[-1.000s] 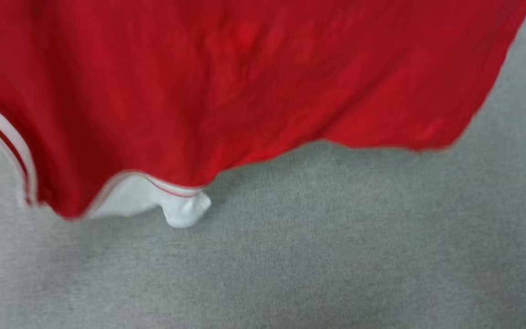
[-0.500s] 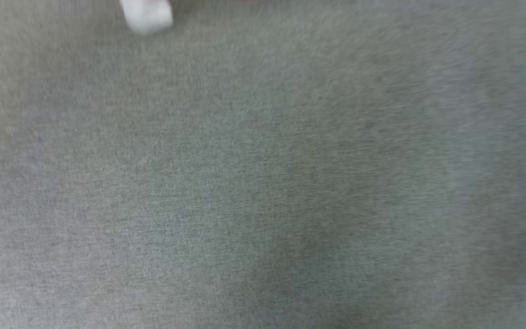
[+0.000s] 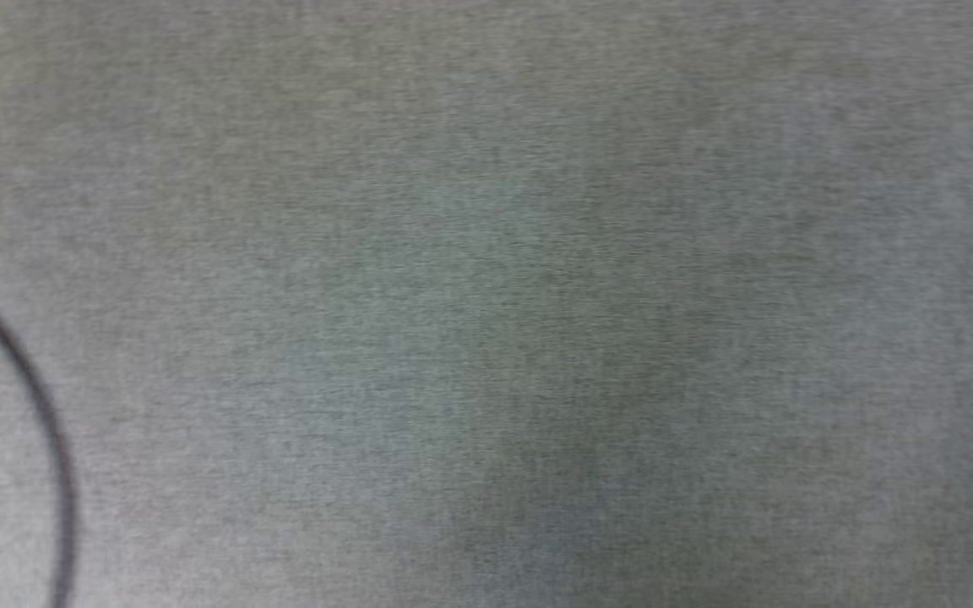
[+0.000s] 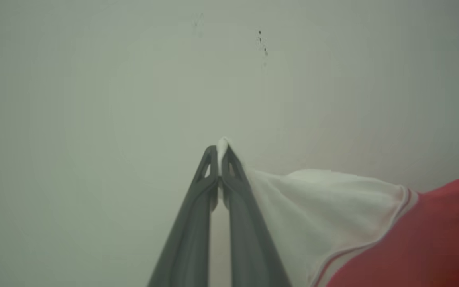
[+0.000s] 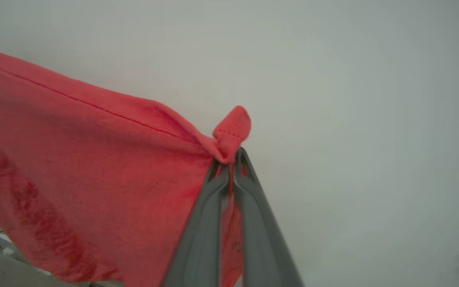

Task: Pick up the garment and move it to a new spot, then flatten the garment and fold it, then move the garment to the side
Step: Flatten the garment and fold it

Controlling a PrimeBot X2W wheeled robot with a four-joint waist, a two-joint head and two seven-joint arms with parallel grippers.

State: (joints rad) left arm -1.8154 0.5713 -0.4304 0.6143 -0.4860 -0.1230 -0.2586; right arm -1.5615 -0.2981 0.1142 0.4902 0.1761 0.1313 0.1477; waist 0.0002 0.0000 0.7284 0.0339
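Head view looks down on a flat grey surface (image 3: pixel 486 304) that looks like soft woven cloth, and the picture is a bit blurry. A thin dark curved line (image 3: pixel 39 405) runs across its lower left part; I cannot tell what it is. Left wrist view has a plain pale background (image 4: pixel 94 99) with a few tiny dark specks (image 4: pixel 262 44) near the top, and I cannot tell if it is a wall or something else. In front of it the left end effector (image 4: pixel 219 153) has its two dark fingers pressed together, and they pinch the tip of a white sleeve (image 4: pixel 333 207). The sleeve belongs to the shirt (image 4: pixel 444 239), which is held up in the air and hangs off to the right of the fingers. A red and white striped trim (image 4: pixel 407 197) sits where the white sleeve meets the red part. Right wrist view also has a plain pale background. There the right end effector (image 5: pixel 233 157) is clamped on a red corner (image 5: pixel 232 129) of the shirt, and a little bit of cloth pokes up past the fingertips. From that corner the red cloth spreads out to the left and hangs down, with a line of stitching along its top edge.
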